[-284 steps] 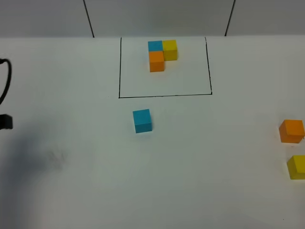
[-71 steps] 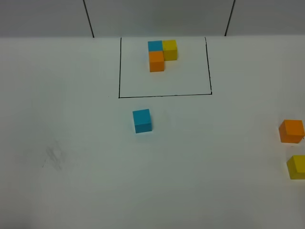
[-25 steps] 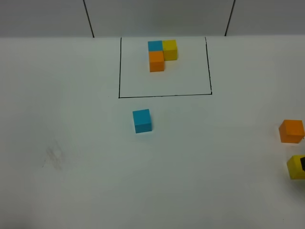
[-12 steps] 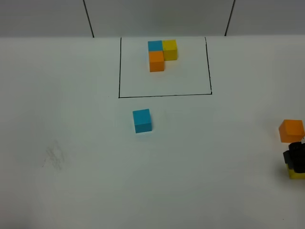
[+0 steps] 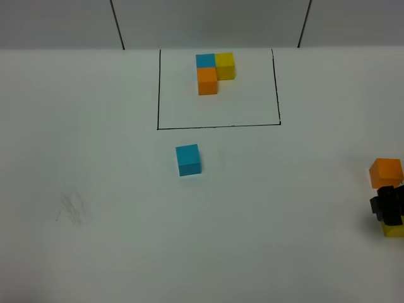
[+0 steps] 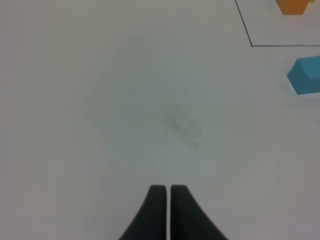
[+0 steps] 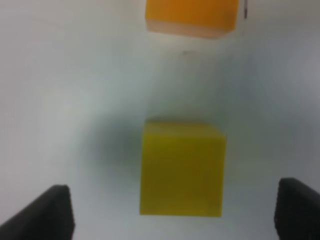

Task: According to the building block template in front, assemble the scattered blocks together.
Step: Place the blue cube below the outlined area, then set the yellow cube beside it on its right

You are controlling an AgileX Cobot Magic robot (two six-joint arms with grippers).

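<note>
The right end effector [image 7: 177, 212] has its fingers spread wide, and the yellow cube [image 7: 182, 170] lies between them, untouched, far right of and nearer than the building block template [image 5: 213, 72]. The orange cube [image 5: 386, 172] sits just beside the yellow one, on its template side. The sky-blue cube [image 5: 188, 159] lies near the template's front. The left end effector [image 6: 169, 210] is pressed together over the worktop [image 5: 95, 158].

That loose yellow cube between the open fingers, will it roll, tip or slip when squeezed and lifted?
Probably neither rolls nor tips: the yellow cube sits flat on a square face. Its flat, matte sides likely give the fingers a steady hold. It looks rigid, with straight edges, so it probably won't squash.
</note>
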